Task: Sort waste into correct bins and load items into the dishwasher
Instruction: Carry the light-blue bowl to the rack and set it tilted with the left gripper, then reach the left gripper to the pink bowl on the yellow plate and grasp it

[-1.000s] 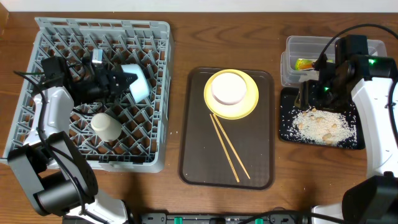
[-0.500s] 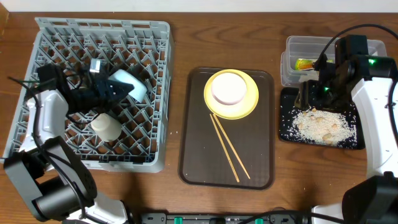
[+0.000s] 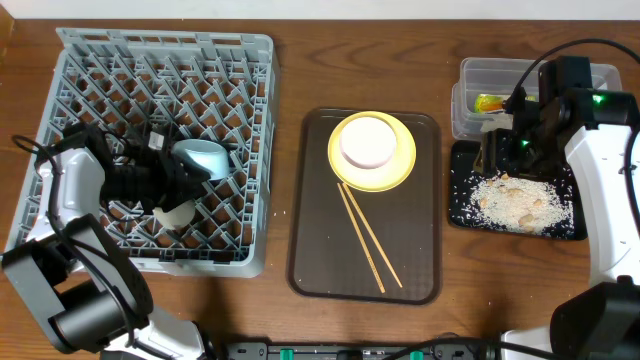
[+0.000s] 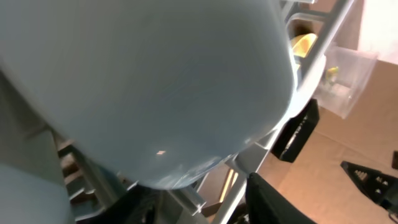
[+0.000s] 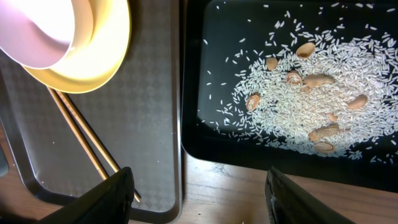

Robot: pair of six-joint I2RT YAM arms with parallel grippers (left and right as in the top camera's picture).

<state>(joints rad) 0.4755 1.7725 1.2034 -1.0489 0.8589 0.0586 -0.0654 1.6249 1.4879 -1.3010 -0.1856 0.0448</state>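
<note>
My left gripper [image 3: 183, 166] is shut on the light blue bowl [image 3: 205, 157] and holds it tilted, low over the pegs of the grey dish rack [image 3: 165, 60]. The bowl's outer wall [image 4: 143, 81] fills the left wrist view, with my left gripper [image 4: 199, 186] at its lower edge. A white cup [image 3: 171, 204] sits in the rack just below. My right gripper [image 3: 500, 150] is open and empty [image 5: 199, 186] over the strip of wood beside the black tray [image 3: 460, 205]. The black tray holds the rice crumbs [image 3: 520, 203]. A yellow-green wrapper [image 3: 489, 102] lies in the clear tub [image 3: 500, 70].
The brown serving tray [image 3: 315, 250] carries the yellow plate [image 3: 399, 165], a white bowl [image 3: 368, 142] on the plate and the chopsticks [image 3: 368, 235]. In the right wrist view the plate [image 5: 93, 62], the chopsticks [image 5: 81, 137] and the crumbs [image 5: 311, 87] show.
My left gripper has moved down the rack towards me with the blue bowl, lowering and tilting it next to the white cup. The right arm has not moved.
</note>
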